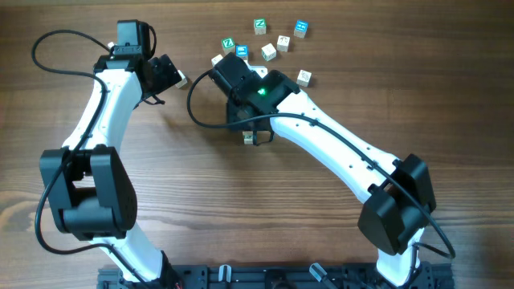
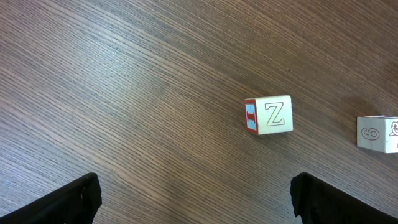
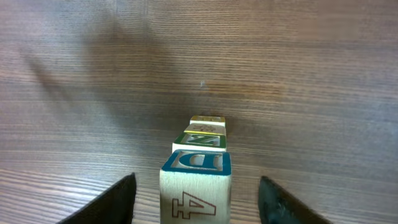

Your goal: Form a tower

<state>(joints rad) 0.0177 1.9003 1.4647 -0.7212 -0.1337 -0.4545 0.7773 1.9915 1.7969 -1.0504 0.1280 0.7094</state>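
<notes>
The tower (image 3: pixel 198 163) is a one-cube-wide column in the right wrist view. Its top cube has a blue D face and a red 4 on its side; green-edged and yellow-edged cubes show below. My right gripper (image 3: pixel 196 194) is open, one finger on each side of the top cube with a gap on both sides. From overhead only a pale bit of the tower (image 1: pixel 251 138) shows under the right gripper (image 1: pixel 247 128). My left gripper (image 2: pixel 196 199) is open over bare wood, and in the overhead view the left gripper (image 1: pixel 178 79) is at the upper left.
A loose Z cube (image 2: pixel 273 115) with a red and blue side lies ahead of the left gripper, another pale cube (image 2: pixel 377 132) at the right edge. Several loose cubes (image 1: pixel 269 53) are scattered at the table's far side, some green-topped (image 1: pixel 259 26), some blue-topped (image 1: pixel 301 29).
</notes>
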